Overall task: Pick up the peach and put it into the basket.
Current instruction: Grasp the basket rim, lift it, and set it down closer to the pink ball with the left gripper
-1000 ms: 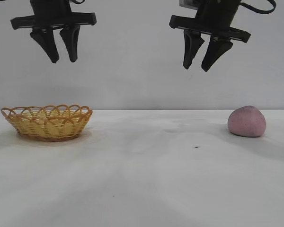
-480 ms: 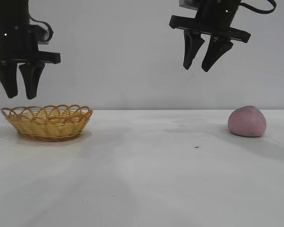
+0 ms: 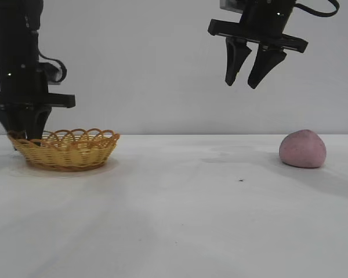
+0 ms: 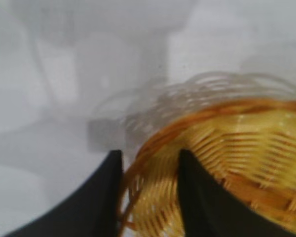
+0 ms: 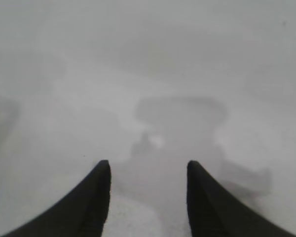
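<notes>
The pink-mauve peach point(image 3: 302, 149) lies on the white table at the far right. The yellow woven basket point(image 3: 69, 152) stands at the far left. My left gripper point(image 3: 24, 134) is down at the basket's left end. In the left wrist view the left gripper point(image 4: 150, 153) is closing, and its two black fingers straddle the basket's point(image 4: 246, 148) orange-brown rim, one outside and one inside. My right gripper point(image 3: 243, 85) hangs open and empty high above the table, left of and well above the peach. The right wrist view shows the right gripper point(image 5: 148, 165) over bare table only.
The white table point(image 3: 174, 220) runs wide between the basket and the peach, with a small dark speck point(image 3: 242, 179) near the peach. A plain grey wall stands behind.
My left gripper came down from high above to the basket's left rim. The basket has shifted a little to the right. The right arm and the peach have not moved.
</notes>
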Robot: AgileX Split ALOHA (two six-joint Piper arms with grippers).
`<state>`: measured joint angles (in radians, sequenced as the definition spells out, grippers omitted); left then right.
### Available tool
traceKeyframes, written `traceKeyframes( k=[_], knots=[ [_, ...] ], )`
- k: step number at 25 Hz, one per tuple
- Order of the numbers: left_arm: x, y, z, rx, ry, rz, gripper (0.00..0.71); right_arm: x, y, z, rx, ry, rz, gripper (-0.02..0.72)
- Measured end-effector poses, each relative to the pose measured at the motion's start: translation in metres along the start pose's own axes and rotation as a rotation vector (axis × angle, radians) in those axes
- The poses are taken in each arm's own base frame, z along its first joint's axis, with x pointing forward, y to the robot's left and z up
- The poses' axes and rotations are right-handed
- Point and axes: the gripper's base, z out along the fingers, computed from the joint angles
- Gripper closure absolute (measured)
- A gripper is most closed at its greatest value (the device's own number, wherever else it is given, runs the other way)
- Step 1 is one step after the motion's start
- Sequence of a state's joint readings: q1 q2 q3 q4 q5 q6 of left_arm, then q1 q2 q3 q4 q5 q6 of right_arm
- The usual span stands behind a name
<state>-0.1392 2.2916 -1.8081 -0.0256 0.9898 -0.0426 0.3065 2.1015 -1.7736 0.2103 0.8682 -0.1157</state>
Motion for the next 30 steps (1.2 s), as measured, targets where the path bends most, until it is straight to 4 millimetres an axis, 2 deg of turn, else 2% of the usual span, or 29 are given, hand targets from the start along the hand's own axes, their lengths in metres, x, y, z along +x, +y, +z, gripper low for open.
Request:
traceKeyframes(
  k=[3, 4, 5, 6, 10, 12, 15, 17, 21, 22, 26, 30],
  knots=[
    [0.0, -0.006, -0.004, 0.065, -0.016, -0.052, 0.627, 0.0, 0.0, 0.0, 0.0, 0.002, 0.0, 0.368],
    [0.001, -0.008, -0.008, 0.1, -0.031, -0.078, 0.669, 0.0, 0.0, 0.0, 0.0, 0.002, 0.0, 0.368],
    [0.002, -0.011, -0.012, 0.141, -0.057, -0.11, 0.653, 0.0, 0.0, 0.0, 0.0, 0.004, 0.0, 0.368],
    [0.006, -0.014, -0.019, 0.18, -0.092, -0.147, 0.71, 0.0, 0.0, 0.0, 0.0, 0.004, 0.0, 0.368],
    [0.042, -0.029, -0.039, 0.376, -0.192, -0.329, 0.71, 0.001, 0.0, 0.0, 0.001, 0.006, -0.001, 0.368],
    [0.066, -0.044, -0.038, 0.442, -0.204, -0.39, 0.71, 0.001, 0.0, 0.0, 0.001, 0.006, -0.001, 0.368],
    [0.092, -0.063, -0.024, 0.454, -0.189, -0.444, 0.71, 0.001, 0.0, 0.0, 0.001, 0.006, -0.001, 0.368],
    [0.101, -0.071, -0.016, 0.452, -0.165, -0.443, 0.71, 0.001, 0.0, 0.0, 0.001, 0.006, -0.001, 0.368],
    [0.104, -0.079, -0.011, 0.453, -0.154, -0.437, 0.71, 0.001, 0.0, 0.0, 0.0, 0.01, -0.001, 0.368],
    [0.104, -0.079, -0.011, 0.453, -0.153, -0.436, 0.653, 0.001, 0.0, 0.0, 0.0, 0.012, -0.001, 0.368],
    [0.105, -0.079, -0.009, 0.434, -0.146, -0.399, 0.653, 0.001, 0.0, 0.0, 0.0, 0.013, -0.001, 0.368],
    [0.108, -0.078, -0.007, 0.42, -0.125, -0.361, 0.432, 0.001, 0.0, 0.0, 0.0, 0.014, -0.001, 0.368]
  ],
)
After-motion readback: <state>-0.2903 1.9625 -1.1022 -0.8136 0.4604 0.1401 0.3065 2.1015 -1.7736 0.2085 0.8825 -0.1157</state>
